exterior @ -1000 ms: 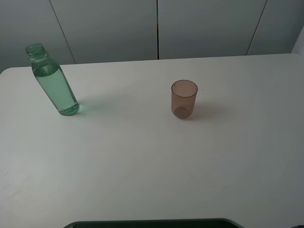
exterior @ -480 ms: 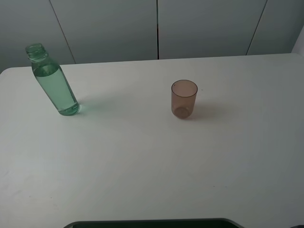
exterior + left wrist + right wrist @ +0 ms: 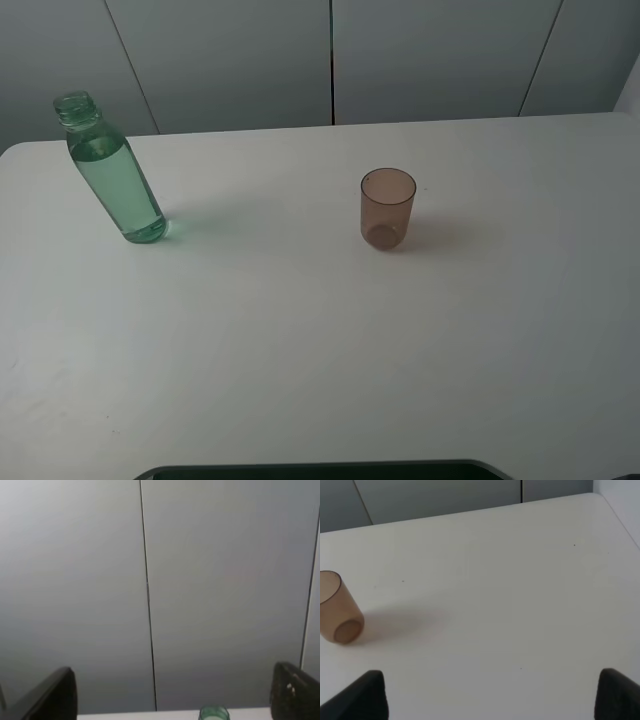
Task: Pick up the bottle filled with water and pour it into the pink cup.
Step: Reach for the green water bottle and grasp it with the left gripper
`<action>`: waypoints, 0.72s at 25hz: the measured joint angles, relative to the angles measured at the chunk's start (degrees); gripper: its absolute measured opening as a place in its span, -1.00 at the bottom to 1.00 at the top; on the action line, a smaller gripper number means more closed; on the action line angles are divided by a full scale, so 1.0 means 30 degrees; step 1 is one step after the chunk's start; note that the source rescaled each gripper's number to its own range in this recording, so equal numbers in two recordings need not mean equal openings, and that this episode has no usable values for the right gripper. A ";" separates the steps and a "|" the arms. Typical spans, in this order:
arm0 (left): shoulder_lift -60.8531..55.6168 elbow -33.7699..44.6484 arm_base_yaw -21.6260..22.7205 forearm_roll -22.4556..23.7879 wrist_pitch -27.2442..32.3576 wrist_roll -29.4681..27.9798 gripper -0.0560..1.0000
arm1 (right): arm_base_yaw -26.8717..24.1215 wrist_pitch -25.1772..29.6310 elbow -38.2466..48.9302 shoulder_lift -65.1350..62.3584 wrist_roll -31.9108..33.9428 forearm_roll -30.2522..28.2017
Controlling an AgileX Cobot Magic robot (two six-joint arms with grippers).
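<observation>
Grey wall panels (image 3: 330,60) stand behind a white surface (image 3: 300,340). The bottle (image 3: 112,175) stands upright at the far left, close to the surface's edge, uncapped and holding water to about its shoulder. The pink cup (image 3: 387,208) stands upright near the middle, well apart to the bottle's right, and looks empty. The left pincer (image 3: 172,697) is spread wide with nothing in it. The right pincer (image 3: 492,695) is likewise wide and bare.

We judge the open neck to be the main risk: a tilted or jerky grasp could slop water out before the bottle reaches the cup. A glancing finger could also topple the tall, slim bottle so near the edge. The cup looks light and its mouth is small, so a nudge from the neck or a hasty pour may miss or upset it.

Neither arm shows in the high view. The left wrist view catches only the bottle's mouth, the body being cut off. We cannot tell what the dark strip (image 3: 320,468) at the near edge is.
</observation>
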 joint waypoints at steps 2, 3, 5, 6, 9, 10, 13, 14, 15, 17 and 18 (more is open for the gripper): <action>0.1227 0.0083 0.0000 0.0000 -0.1966 0.0252 0.92 | 0.0000 0.0000 0.0000 0.0000 0.0000 0.0000; 0.1794 0.0309 0.0000 0.0000 -0.2903 0.0407 0.92 | 0.0000 0.0000 0.0000 0.0000 0.0000 0.0000; 0.2808 0.0964 0.0000 -0.0192 -0.5421 0.0537 0.92 | 0.0000 0.0000 0.0000 0.0000 0.0000 0.0000; 0.3381 0.1454 0.0000 -0.0319 -0.6476 0.0537 0.92 | 0.0000 0.0000 0.0000 0.0000 0.0000 0.0000; 0.5069 0.3162 0.0000 -0.0502 -1.0022 0.0537 0.92 | 0.0000 0.0000 0.0000 0.0000 0.0000 0.0000; 0.5690 0.3848 0.0000 -0.0502 -1.0956 0.0537 0.92 | 0.0000 0.0000 0.0000 0.0000 0.0000 0.0000; 0.7449 0.5893 0.0000 0.0000 -1.4366 0.0320 0.92 | 0.0000 0.0000 0.0000 0.0000 0.0000 0.0000; 0.7970 0.6630 0.0000 0.0351 -1.5803 -0.0114 0.92 | 0.0000 0.0000 0.0000 0.0000 0.0000 0.0000; 0.8604 0.7326 0.0000 0.0894 -1.7331 -0.0662 0.92 | 0.0000 0.0000 0.0000 0.0000 0.0000 0.0000; 0.9932 0.8403 0.0000 0.1980 -1.9970 -0.1696 0.92 | 0.0000 0.0000 0.0000 0.0000 0.0000 0.0000; 1.0502 0.8816 0.0000 0.2452 -2.1052 -0.2038 0.92 | 0.0000 0.0000 0.0000 0.0000 0.0000 0.0000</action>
